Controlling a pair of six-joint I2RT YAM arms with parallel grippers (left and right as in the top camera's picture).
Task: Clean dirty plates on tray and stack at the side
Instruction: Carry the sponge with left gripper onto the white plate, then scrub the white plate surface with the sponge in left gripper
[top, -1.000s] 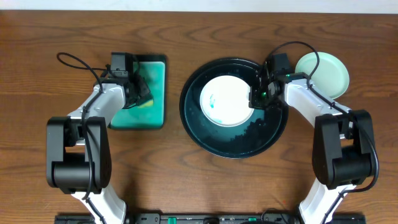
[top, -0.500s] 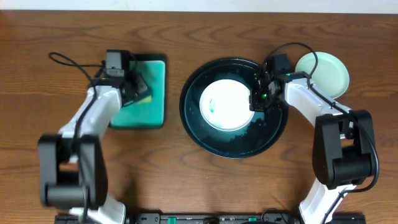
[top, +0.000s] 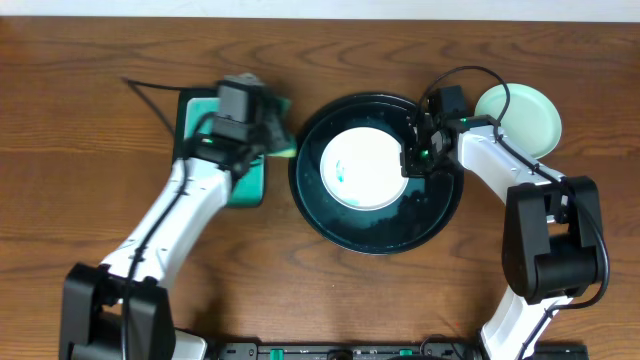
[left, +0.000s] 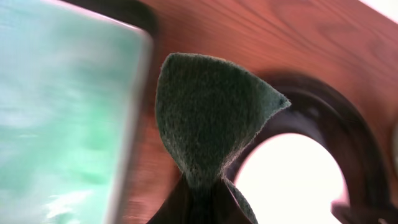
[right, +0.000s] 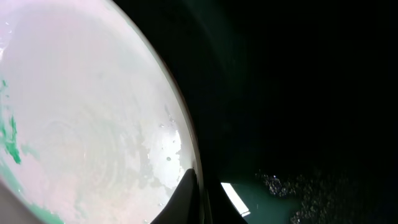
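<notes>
A white plate (top: 362, 165) with a small teal smear at its left lies in the round black tray (top: 376, 232). My right gripper (top: 412, 160) is shut on that plate's right rim; the right wrist view shows a finger (right: 186, 198) over the rim of the plate (right: 81, 112). A pale mint plate (top: 527, 117) rests on the table right of the tray. My left gripper (top: 268, 133) is shut on a green sponge (left: 208, 115) and holds it in the air between the teal dish (top: 247, 185) and the tray's left rim (left: 311, 93).
The rectangular teal dish lies on the wooden table left of the tray, partly under my left arm. Wet foam and water sit in the tray's lower right part (top: 415, 210). Both arm bases stand at the table's front edge.
My left gripper has lifted the sponge off the teal dish and carried it right, to the tray's left edge. My right gripper and the plate have not moved.
</notes>
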